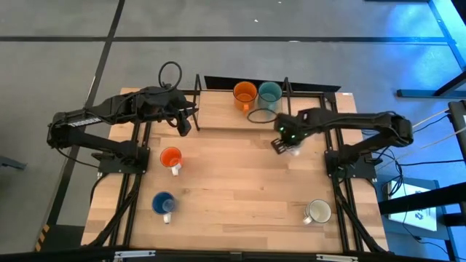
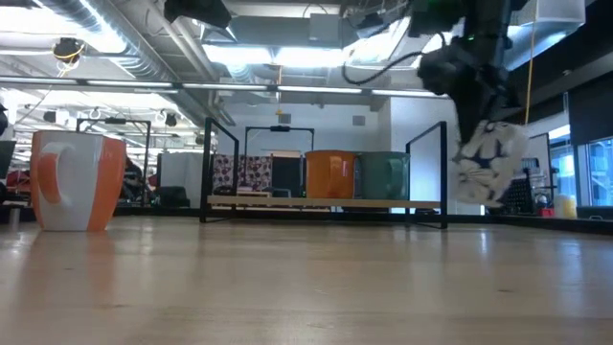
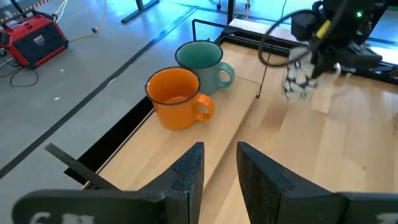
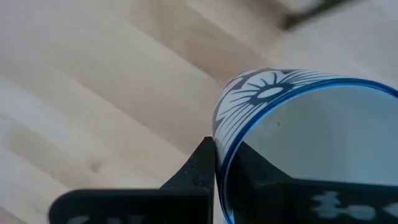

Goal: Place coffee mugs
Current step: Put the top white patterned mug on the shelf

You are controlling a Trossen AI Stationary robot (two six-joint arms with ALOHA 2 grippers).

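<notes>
My right gripper is shut on a white mug with a dark flower pattern and a blue rim. It holds the mug above the table's middle right, short of the black wire rack at the far edge. A larger orange mug and a teal mug stand upright on their bases side by side at the rack. My left gripper hovers open at the far left, pointing at those two mugs, with nothing between its fingers. My right gripper pinches the patterned mug's wall at the rim, one finger outside and the other inside the mug. The fingers come from above, pointing steeply down. The mug hangs below them, lifted clear of the table and slightly tilted.
A small orange-and-white mug and a blue mug stand on the table's left half. A cream mug stands near the right front corner. Bare wood lies in the middle.
</notes>
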